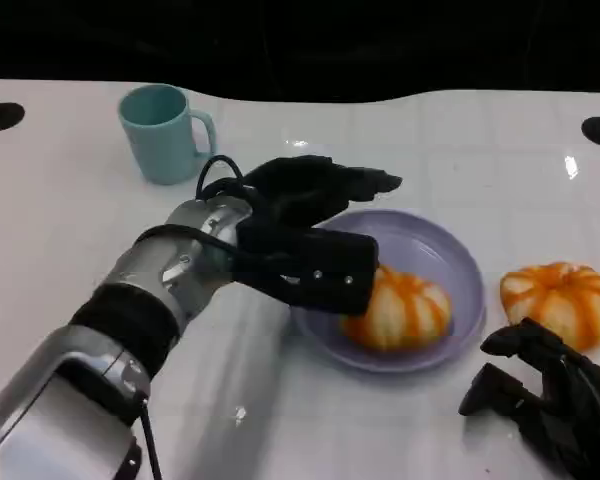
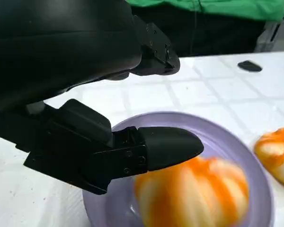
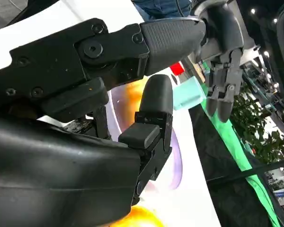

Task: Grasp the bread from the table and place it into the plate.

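Observation:
An orange-striped bread roll [image 1: 405,308] lies inside the lilac plate [image 1: 450,245] at mid table; the left wrist view shows this roll [image 2: 194,194] blurred on the plate [image 2: 213,127]. My left hand [image 1: 305,225] hovers over the plate's left rim with its fingers spread. Its thumb [image 2: 165,146] sits just above the roll, and nothing is held. A second, similar roll [image 1: 560,300] lies on the table right of the plate. My right hand [image 1: 545,400] rests at the lower right, just in front of that roll, holding nothing.
A teal mug [image 1: 162,132] stands at the back left, behind my left forearm. Two black round marks [image 1: 2,115] sit at the table's far corners. The white tabletop in front of the plate is bare.

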Available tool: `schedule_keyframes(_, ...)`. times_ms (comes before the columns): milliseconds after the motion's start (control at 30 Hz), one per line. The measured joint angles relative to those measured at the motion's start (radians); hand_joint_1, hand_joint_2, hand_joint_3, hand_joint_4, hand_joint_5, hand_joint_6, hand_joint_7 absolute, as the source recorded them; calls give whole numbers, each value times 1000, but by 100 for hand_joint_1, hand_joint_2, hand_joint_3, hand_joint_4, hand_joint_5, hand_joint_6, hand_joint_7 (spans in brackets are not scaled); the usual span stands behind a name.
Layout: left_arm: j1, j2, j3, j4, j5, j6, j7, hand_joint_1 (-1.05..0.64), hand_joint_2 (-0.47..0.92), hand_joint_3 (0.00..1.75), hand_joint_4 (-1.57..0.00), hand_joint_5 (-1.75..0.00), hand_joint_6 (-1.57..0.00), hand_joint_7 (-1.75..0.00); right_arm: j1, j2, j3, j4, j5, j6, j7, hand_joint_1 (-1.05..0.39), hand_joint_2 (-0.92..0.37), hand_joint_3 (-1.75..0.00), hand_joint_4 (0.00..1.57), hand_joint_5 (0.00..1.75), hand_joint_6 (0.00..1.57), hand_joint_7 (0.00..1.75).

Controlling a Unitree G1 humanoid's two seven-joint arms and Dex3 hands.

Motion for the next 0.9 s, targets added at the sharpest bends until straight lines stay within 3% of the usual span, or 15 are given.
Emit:
schedule_keyframes(167,72,28,62,-65,-77,-45,-14,-85,92,66,-21,-32,-35,-6,0,0,1,2,0,-5,1,-50,-92,-20,67,148,62,115)
schedule_keyframes(333,181,35,172,-157,-269,-78,-116,-83,92,60,-27,-37,-40,-7,1,0,0,4,4,-5,4,-51,-92,-23,67,148,62,114)
schedule_keyframes(567,366,-2,342,-315,-623,-67,-298,-73,92,56,-45,-51,-52,-10,-6,0,-1,33,4,-39,32,-49,-92,-23,66,147,60,114)
schedule_keyframes(800,529,-52,469,-503,-944,131,-442,-65,92,43,-67,-66,-70,-14,-11,2,-4,49,7,-52,43,-50,-92,-22,67,146,60,111)
schedule_keyframes(900,598,-78,509,-584,-1041,239,-447,-60,92,33,-69,-86,-80,-14,-11,2,-4,49,6,-52,44,-51,-92,-22,67,146,61,110)
